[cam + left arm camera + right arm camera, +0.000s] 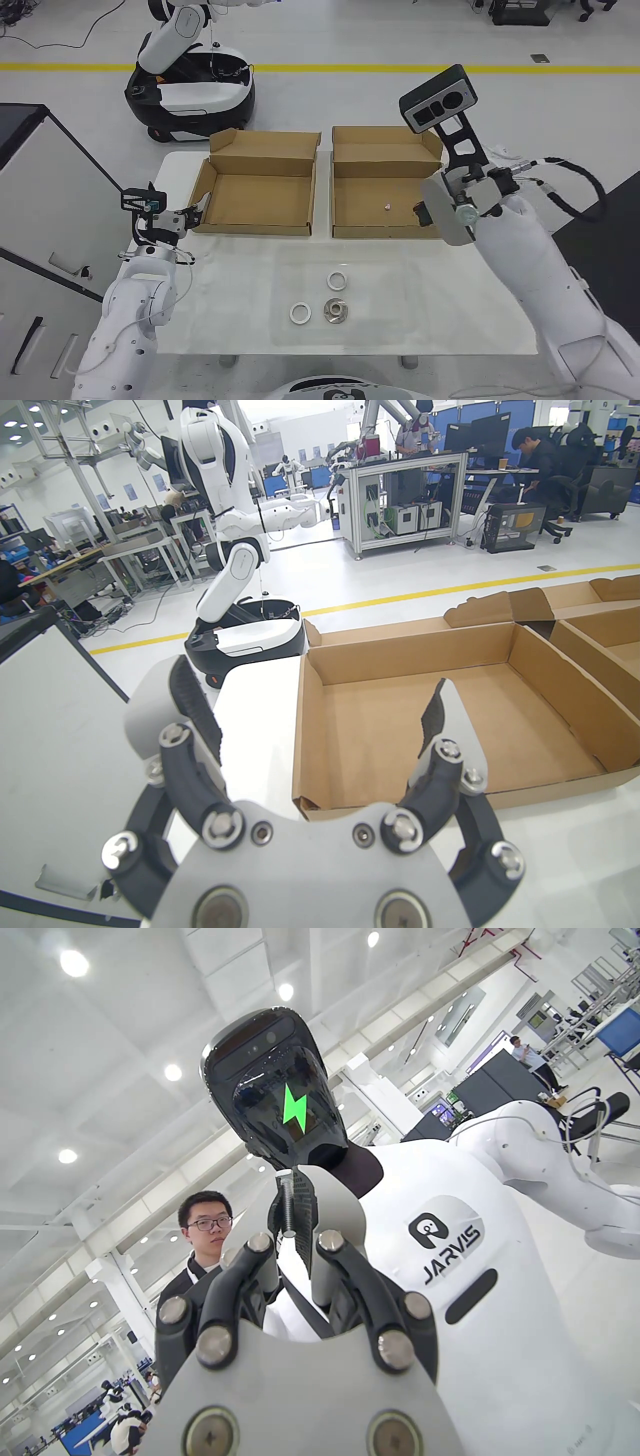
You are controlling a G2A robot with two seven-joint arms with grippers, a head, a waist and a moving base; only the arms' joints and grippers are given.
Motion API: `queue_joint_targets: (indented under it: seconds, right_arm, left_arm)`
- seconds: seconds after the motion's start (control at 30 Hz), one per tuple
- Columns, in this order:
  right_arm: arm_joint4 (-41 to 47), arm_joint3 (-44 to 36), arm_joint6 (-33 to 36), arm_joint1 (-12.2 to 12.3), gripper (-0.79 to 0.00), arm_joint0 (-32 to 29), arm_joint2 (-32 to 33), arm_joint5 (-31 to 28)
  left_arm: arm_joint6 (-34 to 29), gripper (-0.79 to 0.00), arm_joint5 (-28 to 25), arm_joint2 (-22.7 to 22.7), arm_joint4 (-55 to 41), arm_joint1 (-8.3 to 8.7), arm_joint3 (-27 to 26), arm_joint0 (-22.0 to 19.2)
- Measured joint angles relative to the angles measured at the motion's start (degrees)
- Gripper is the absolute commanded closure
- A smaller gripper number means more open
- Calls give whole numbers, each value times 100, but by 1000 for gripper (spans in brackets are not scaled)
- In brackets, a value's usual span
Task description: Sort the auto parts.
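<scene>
Firmly around bolt point(287, 1208), right gripper point(294, 1184).

The left box point(262, 195) at 11 o'clock and right box point(380, 160) at 1 o'clock wall off the far surface point(240, 300), a mere slit between them, while a bare band crosses from 9 to 3, short of the rings point(336, 312) at 6.

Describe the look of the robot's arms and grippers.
The left arm and right arm have smooth white shells; a black cable loops beside the right arm. The left gripper and right gripper each have a silver base plate, black linkages and white fingers with black ribbed pads.
</scene>
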Motion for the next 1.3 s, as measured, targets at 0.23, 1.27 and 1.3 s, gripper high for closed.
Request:
queue_joint_targets:
  seconds: [0.23,1.27,1.3]
  right_arm:
    - [0,0,0,0,0,0,0,0]
    - [-5402,1296,412,670,0,846,1933,2057]
    - [-5839,1327,468,711,0,927,1904,2007]
  left_arm:
    - [0,-785,0,0,0,0,0,0]
    - [0,-785,0,0,0,0,0,0]
    - [0,-785,0,0,0,0,0,0]
